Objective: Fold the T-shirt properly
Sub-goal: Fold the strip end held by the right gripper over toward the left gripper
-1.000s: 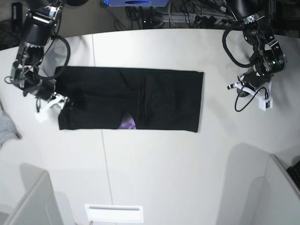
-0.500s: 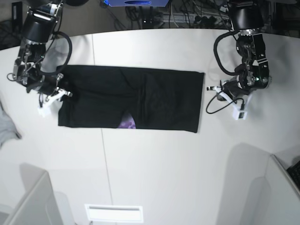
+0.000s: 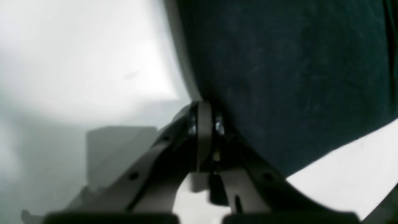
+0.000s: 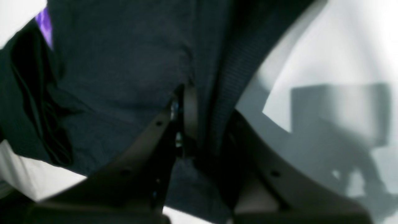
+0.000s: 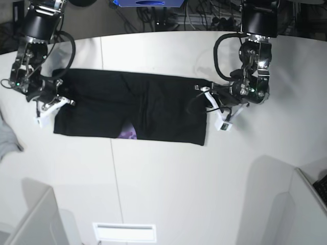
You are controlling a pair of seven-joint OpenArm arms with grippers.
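The black T-shirt [image 5: 153, 107] lies as a long folded strip across the white table [image 5: 168, 194], and a bit of purple print [image 5: 126, 133] peeks out at its near edge. My right gripper [image 5: 55, 106] is shut on the strip's left end. In the right wrist view, the black T-shirt [image 4: 124, 62] runs between that gripper's [image 4: 183, 105] fingers. My left gripper [image 5: 208, 99] is at the strip's right end. The left wrist view shows this gripper [image 3: 203, 107] shut, its tips touching the edge of the T-shirt [image 3: 295, 77]; I see no cloth between them.
A small grey cloth scrap [image 5: 7, 138] lies at the table's left edge. White partitions stand at the near left [image 5: 36, 219] and near right [image 5: 286, 204]. A white slotted plate [image 5: 124, 232] sits at the near edge. Cables [image 5: 204, 15] clutter the back.
My right gripper closed on the shirt's left end, and the whole strip has slid left. My left arm swung in from the right, still shut, to the strip's right edge.
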